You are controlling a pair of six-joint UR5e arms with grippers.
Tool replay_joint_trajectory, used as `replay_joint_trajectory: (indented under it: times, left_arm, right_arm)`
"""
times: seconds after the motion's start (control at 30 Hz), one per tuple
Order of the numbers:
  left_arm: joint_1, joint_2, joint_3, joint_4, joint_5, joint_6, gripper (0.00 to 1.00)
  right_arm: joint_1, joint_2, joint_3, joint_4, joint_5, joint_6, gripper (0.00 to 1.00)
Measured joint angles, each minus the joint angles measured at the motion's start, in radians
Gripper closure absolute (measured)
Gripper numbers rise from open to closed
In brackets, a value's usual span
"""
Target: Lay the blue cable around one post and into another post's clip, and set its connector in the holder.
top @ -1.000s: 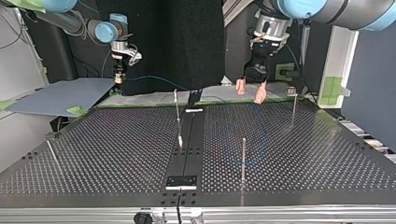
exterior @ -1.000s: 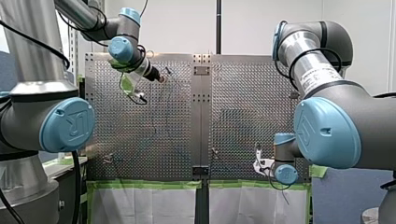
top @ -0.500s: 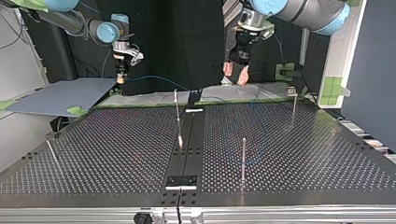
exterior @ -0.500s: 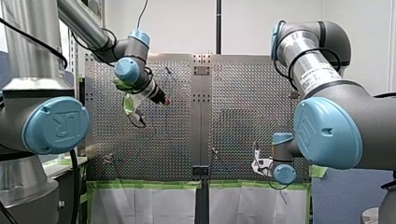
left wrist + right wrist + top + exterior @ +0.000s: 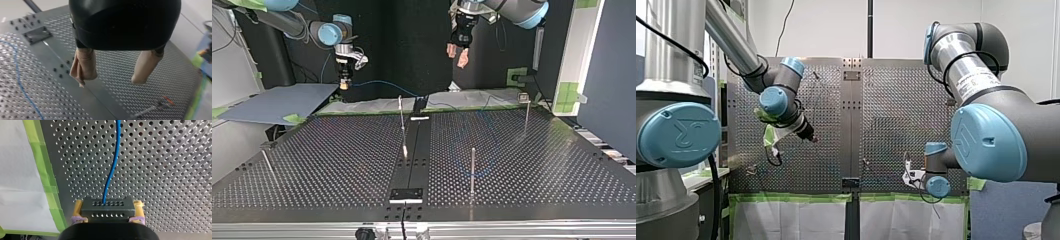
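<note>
The thin blue cable (image 5: 112, 165) runs over the perforated plate and ends in a dark connector block (image 5: 107, 207). My right gripper (image 5: 108, 218) is shut on that block between its yellow pads (image 5: 78, 208). In the top view my right gripper (image 5: 344, 85) hangs beyond the table's far edge, and the cable (image 5: 379, 84) trails from it toward the middle. A loop of cable (image 5: 477, 172) lies around the near post (image 5: 472, 170). High above the far edge, my left gripper (image 5: 457, 54) is open and holds nothing. Its beige pads (image 5: 83, 67) stand well apart above the plate.
More posts stand on the table: a middle one (image 5: 401, 120), one with a clip on top (image 5: 526, 112), and a slanted one (image 5: 268, 162) at the top view's left. A dark holder plate (image 5: 407, 194) sits at the near edge. Green tape (image 5: 47, 182) lines the far edge.
My left gripper, still open, has drawn back over the table's far edge and shifted toward the top view's left. My right gripper has barely moved and keeps hold of the connector.
</note>
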Motion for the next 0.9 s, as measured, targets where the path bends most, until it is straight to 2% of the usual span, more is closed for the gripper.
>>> replay_joint_trajectory:
  times: [0.2, 0.3, 0.7, 0.9]
  left_arm:
    - [-0.052, -0.052, -0.051, 0.052, -0.045, 0.052, 0.00]
    - [-0.079, -0.079, -0.050, 0.079, -0.056, 0.079, 0.00]
    - [-0.186, -0.186, 0.047, 0.186, -0.054, 0.186, 0.00]
    - [-0.239, -0.238, 0.099, 0.239, -0.037, 0.239, 0.00]
  right_arm:
    - [0.006, -0.002, 0.000, 0.013, 0.000, -0.005, 1.00]
    - [0.010, -0.003, 0.002, 0.022, 0.004, -0.005, 1.00]
    - [0.025, -0.010, 0.009, 0.044, 0.008, -0.007, 1.00]
    - [0.036, -0.041, 0.010, 0.059, 0.006, -0.012, 1.00]
